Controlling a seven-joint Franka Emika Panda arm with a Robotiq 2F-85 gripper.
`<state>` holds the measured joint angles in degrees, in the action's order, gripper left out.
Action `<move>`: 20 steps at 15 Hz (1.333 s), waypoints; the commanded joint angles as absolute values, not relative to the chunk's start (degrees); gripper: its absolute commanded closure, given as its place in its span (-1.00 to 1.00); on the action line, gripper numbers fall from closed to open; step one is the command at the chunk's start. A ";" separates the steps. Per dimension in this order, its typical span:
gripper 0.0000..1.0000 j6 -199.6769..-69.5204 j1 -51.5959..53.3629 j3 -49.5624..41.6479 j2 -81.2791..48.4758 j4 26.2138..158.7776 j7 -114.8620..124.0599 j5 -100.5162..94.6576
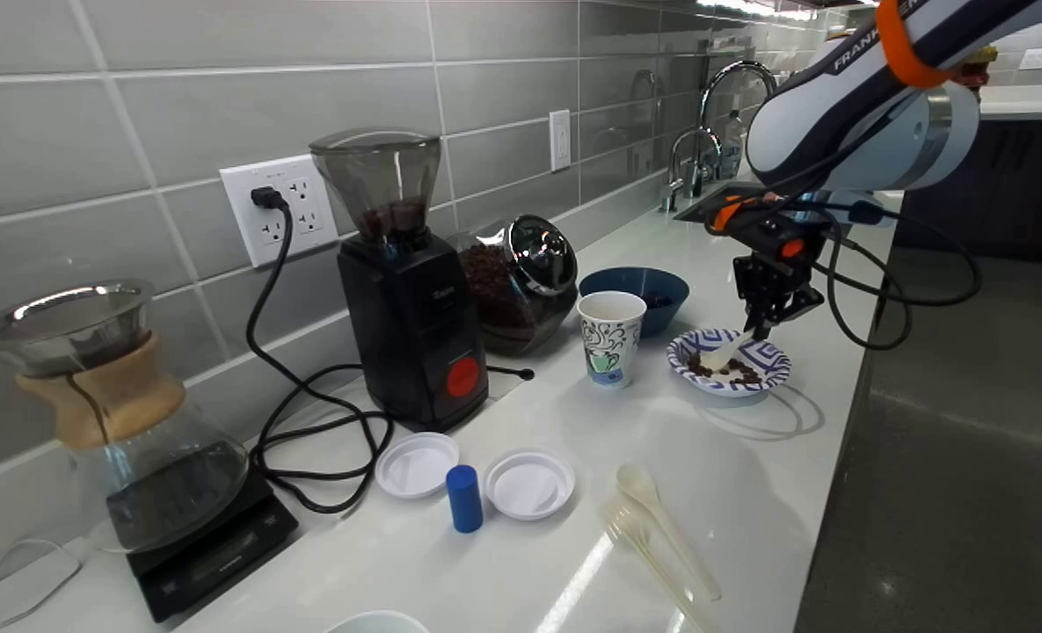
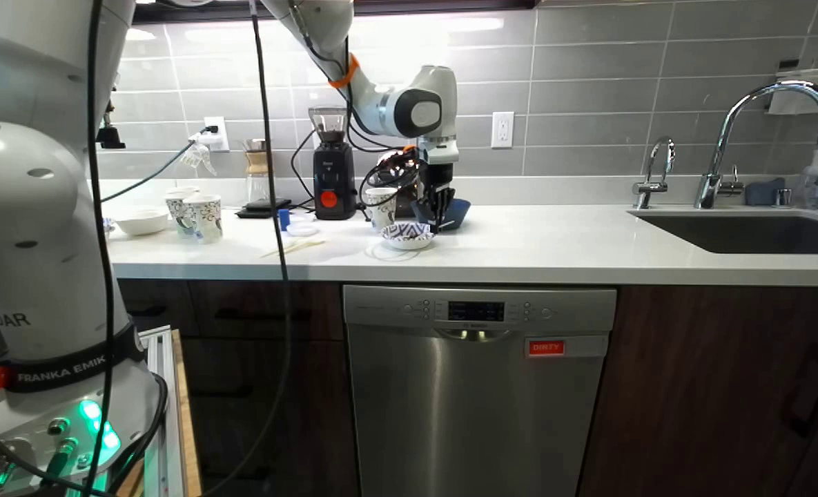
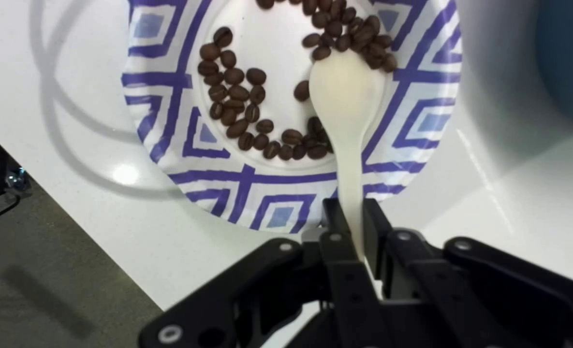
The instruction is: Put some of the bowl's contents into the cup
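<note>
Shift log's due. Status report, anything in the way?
Gripper closed on spoon. Spoon's head in patterned bowl, beans around it. Cup nearby; dark-blue bowl close beside, possible snag.

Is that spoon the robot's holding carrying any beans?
No, in the wrist view the spoon has a bare head, and coffee beans lie in the patterned bowl.

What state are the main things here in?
Plastic spoon: tilted, carrying nothing visible
Gripper: closed on the spoon
Patterned bowl: upright, coffee beans scattered inside
Paper cup: upright, lidless, contents hidden
Dark-blue bowl: upright, something dark inside
Coffee grinder: upright, hopper partly filled
Glass jar: lid on, partly filled
Blue cylinder: standing
Dishwasher: shut, sign reading DIRTY
</note>
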<state>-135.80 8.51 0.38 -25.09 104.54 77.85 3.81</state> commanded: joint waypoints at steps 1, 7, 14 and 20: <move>0.93 -134.34 9.15 0.61 -26.92 101.94 77.23 4.51; 0.93 -131.27 9.09 2.45 -27.96 100.25 71.89 5.47; 0.93 -125.24 9.18 3.89 -28.30 98.62 63.30 5.91; 0.93 -123.31 9.77 3.85 -27.42 99.04 56.71 4.84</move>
<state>-124.94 9.36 3.89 -27.02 100.08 60.33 4.19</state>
